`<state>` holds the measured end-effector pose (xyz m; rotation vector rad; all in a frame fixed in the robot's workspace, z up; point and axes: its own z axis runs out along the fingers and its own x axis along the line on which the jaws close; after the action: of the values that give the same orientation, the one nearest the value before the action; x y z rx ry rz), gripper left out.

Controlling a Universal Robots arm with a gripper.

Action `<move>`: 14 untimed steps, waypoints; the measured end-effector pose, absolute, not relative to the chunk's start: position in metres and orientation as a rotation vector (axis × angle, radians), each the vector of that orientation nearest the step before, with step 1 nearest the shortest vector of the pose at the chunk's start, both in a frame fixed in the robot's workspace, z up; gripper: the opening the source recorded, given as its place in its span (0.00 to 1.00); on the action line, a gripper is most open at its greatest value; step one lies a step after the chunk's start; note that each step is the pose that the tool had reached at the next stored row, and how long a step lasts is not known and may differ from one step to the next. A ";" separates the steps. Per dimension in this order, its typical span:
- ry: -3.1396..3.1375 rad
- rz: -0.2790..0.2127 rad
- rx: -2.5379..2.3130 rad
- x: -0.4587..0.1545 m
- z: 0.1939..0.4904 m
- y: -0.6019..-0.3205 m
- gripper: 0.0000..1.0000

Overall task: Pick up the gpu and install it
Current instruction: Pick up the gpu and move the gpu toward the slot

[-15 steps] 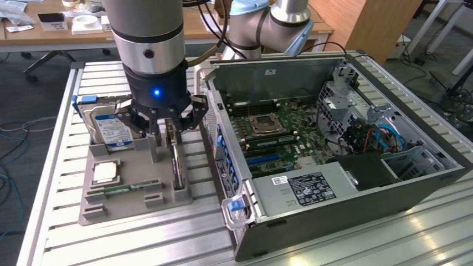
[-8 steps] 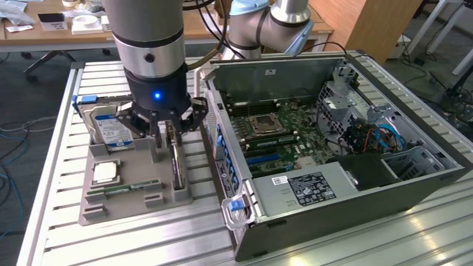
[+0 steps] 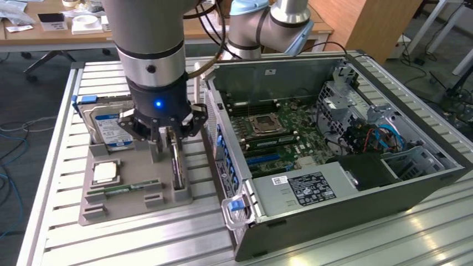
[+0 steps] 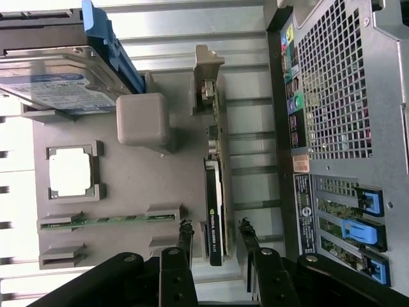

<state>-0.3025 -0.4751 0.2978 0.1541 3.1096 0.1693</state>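
The gpu (image 3: 177, 166) (image 4: 215, 192) stands on edge in a slot of the grey holder tray (image 3: 118, 208) (image 4: 128, 185), a thin green card with a black block on one face. My gripper (image 3: 168, 152) (image 4: 215, 233) hangs right over it, open. Its two black fingers (image 4: 185, 238) straddle one end of the card, with a small gap on each side. The open computer case (image 3: 333, 138) (image 4: 339, 96) lies beside the tray, on the exterior view's right, its motherboard (image 3: 273, 136) exposed.
On the same tray are a hard drive with a blue label (image 3: 111, 130) (image 4: 51, 83), a square CPU (image 3: 106, 172) (image 4: 70, 171) and a narrow RAM stick (image 3: 129, 187) (image 4: 108, 220). Everything rests on a slatted metal table (image 3: 111, 244). Blue latches (image 4: 361, 230) line the case's rear slots.
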 end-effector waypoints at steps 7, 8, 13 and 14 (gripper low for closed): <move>3.109 0.169 0.154 -0.302 0.293 -0.475 0.42; 3.109 0.169 0.154 -0.301 0.293 -0.475 0.42; 3.109 0.169 0.154 -0.300 0.288 -0.475 0.42; 3.109 0.169 0.154 -0.299 0.286 -0.475 0.42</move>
<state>-0.2995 -0.4750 0.2864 0.1540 3.1094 0.1694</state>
